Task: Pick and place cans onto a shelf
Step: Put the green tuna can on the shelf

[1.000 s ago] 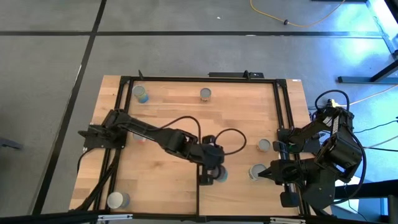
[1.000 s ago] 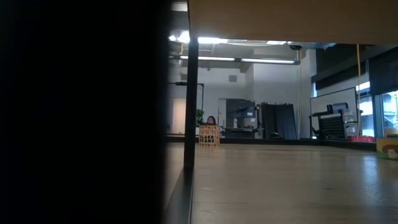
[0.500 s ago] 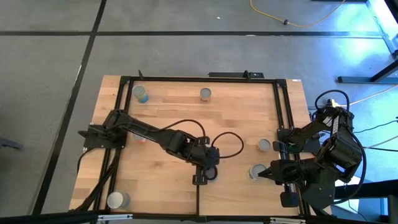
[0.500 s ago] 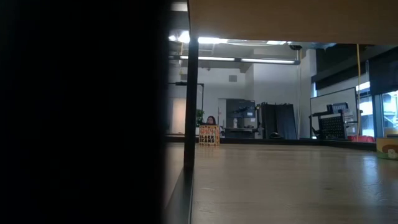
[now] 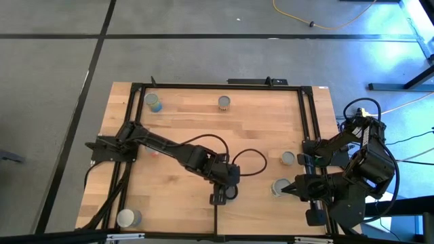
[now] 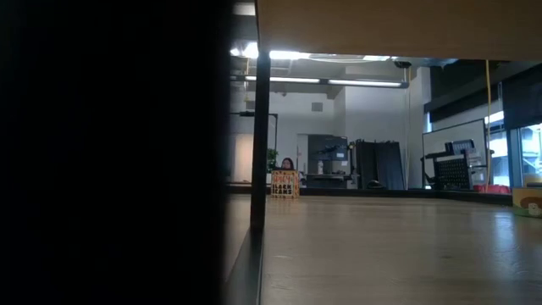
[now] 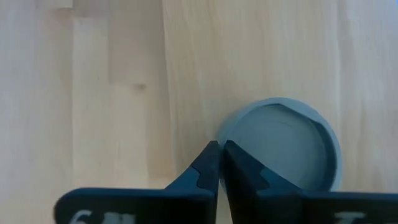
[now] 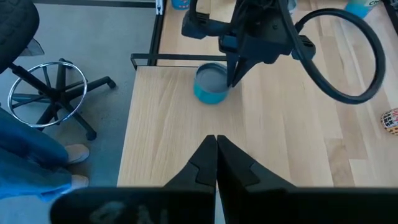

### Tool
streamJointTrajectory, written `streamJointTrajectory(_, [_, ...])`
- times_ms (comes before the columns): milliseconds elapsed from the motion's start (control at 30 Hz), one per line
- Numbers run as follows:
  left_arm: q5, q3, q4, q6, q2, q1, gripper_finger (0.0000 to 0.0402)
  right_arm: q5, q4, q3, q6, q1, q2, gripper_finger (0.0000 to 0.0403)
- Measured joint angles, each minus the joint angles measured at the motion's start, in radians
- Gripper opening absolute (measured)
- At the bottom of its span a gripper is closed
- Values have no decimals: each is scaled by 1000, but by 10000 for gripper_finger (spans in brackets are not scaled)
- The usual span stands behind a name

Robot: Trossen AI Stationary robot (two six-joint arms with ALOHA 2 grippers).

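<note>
- The left gripper (image 7: 219, 163) hangs over the middle front of the wood surface (image 5: 258, 129), its jaws pressed nearly together with nothing between them.
- Just beside its jaw tips stands a blue can (image 7: 283, 146) with a grey top; no label writing can be read.
- More cans stand apart: one (image 5: 154, 102) and another (image 5: 224, 102) at the far edge, one (image 5: 127, 218) at the front left.
- The right gripper (image 8: 216, 163) waits at the right side, jaws clenched empty; two cans (image 5: 288, 158) and (image 5: 279, 186) are near it.
- A wheeled chair (image 8: 46, 87) stands on the floor.
</note>
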Motion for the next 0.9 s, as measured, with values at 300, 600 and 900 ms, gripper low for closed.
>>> streamJointTrajectory(300, [-5, 0, 58, -26, 0, 0, 51, 0, 0, 0, -2, 0, 0, 4])
streamJointTrajectory(600, [79, 55, 43, -22, -10, 1, 51, -2, 1, 0, -2, 0, 0, 4])
streamJointTrajectory(900, [-2, 228, -185, 9, -13, -43, 10, -13, 1, 0, -3, 0, 0, 4])
